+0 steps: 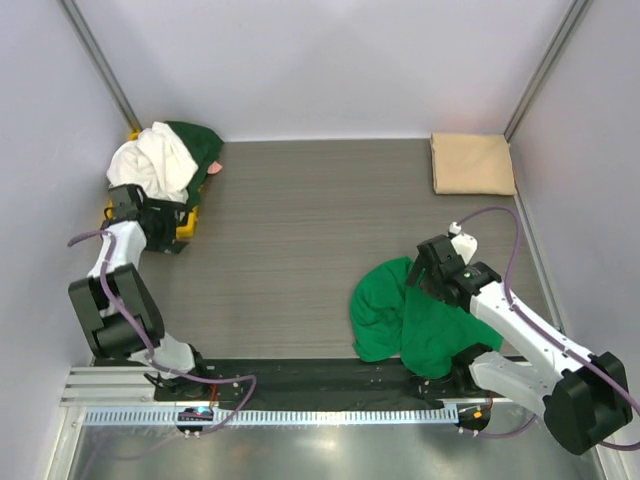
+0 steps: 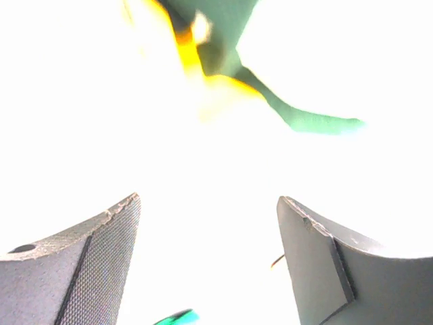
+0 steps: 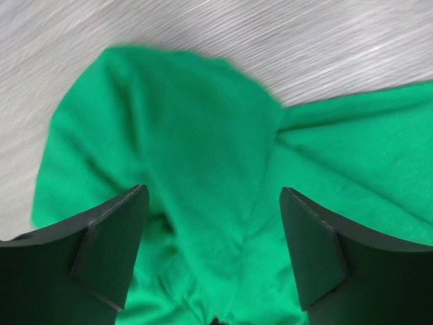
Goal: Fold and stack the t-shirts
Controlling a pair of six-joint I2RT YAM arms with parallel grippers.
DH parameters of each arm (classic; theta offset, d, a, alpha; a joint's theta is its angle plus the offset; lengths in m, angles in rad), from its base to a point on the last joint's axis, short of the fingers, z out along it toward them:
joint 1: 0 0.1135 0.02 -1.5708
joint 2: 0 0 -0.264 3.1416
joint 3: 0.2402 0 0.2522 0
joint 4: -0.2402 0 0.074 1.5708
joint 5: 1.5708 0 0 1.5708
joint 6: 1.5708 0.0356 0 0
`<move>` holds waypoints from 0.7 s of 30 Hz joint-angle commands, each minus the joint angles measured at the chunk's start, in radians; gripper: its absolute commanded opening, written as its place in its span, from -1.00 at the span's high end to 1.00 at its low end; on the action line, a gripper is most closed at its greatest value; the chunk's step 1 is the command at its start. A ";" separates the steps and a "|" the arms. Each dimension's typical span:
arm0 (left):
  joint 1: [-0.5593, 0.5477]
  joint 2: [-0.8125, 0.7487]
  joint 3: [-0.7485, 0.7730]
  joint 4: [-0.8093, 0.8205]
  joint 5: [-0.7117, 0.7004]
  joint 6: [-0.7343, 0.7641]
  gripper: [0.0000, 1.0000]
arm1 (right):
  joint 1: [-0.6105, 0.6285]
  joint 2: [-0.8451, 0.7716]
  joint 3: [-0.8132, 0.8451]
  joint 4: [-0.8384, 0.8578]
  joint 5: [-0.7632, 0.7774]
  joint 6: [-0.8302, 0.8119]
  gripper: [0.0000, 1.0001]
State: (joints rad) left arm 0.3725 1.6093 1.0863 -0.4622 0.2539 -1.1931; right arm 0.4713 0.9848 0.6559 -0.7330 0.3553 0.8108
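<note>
Over the bench from above, a crumpled bright green t-shirt (image 1: 392,318) lies by the near edge, right of centre, its hem spilling onto a dark strip at that edge. The right gripper (image 1: 428,262) hangs at the heap's far right side. A tan t-shirt (image 1: 472,164) sits folded flat in the far right corner. Near the far left corner, a white t-shirt (image 1: 155,162) and a dark green t-shirt (image 1: 198,140) are piled loosely on a yellow tray (image 1: 186,230). The left gripper (image 1: 150,212) hovers at the near side of that pile.

Left wrist view: mostly washed out to white. Both fingers (image 2: 88,264) stand wide apart with bright white between them, so nothing is clamped. Streaks of yellow and dark green show beyond.

Right wrist view: the fingers (image 3: 101,250) are spread wide just above rumpled green cloth, gripping nothing. Grey bench (image 3: 284,40) shows past the heap.

Judged from this, one shirt is finished and the green one is being taken up for spreading. The next move calls for pinching a single layer at an edge or shoulder, not a bunched fold, so the cloth can be pulled flat.
</note>
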 commanded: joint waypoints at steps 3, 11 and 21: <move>-0.023 -0.218 -0.110 -0.045 0.038 0.188 -0.63 | -0.063 0.055 -0.050 0.131 0.030 0.039 -0.43; -0.026 -0.413 -0.207 -0.168 -0.022 0.337 -0.71 | -0.063 0.167 -0.073 0.331 -0.093 -0.018 0.74; -0.027 -0.655 -0.157 -0.283 -0.103 0.427 -0.72 | 0.140 0.204 0.279 0.288 -0.193 -0.108 0.97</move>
State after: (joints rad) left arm 0.3470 1.0527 0.8795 -0.7013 0.2024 -0.8314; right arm 0.5152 1.1641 0.7052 -0.4911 0.2020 0.7536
